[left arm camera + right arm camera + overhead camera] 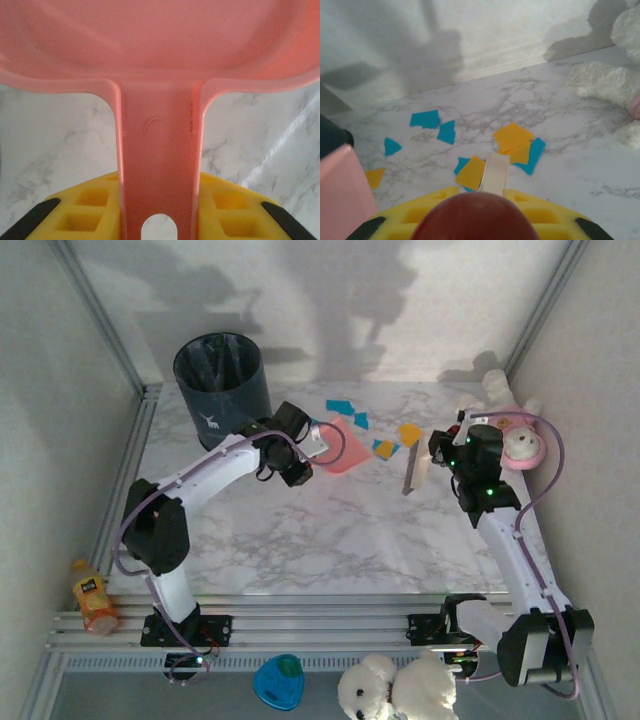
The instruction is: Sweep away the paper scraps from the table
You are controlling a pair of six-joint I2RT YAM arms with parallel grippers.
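Observation:
Teal-blue and orange-yellow paper scraps [385, 448] lie scattered at the back middle of the marble table [340, 540]. In the right wrist view they spread ahead of the fingers: teal ones [425, 119] to the left and orange ones [512, 136] in the middle. My left gripper [305, 445] is shut on the handle [160, 165] of the pink dustpan [342, 448], whose pan sits just left of the scraps. My right gripper [440, 450] is shut on a sweeping tool with a reddish-brown knob [472, 217]. Its white blade [495, 172] points down beside an orange scrap [471, 172].
A dark blue bin [222, 380] stands at the back left, close behind the left arm. A white and pink plush toy [512, 430] sits at the back right beside the right arm. A juice bottle [92, 597] stands off the left edge. Walls close in on three sides.

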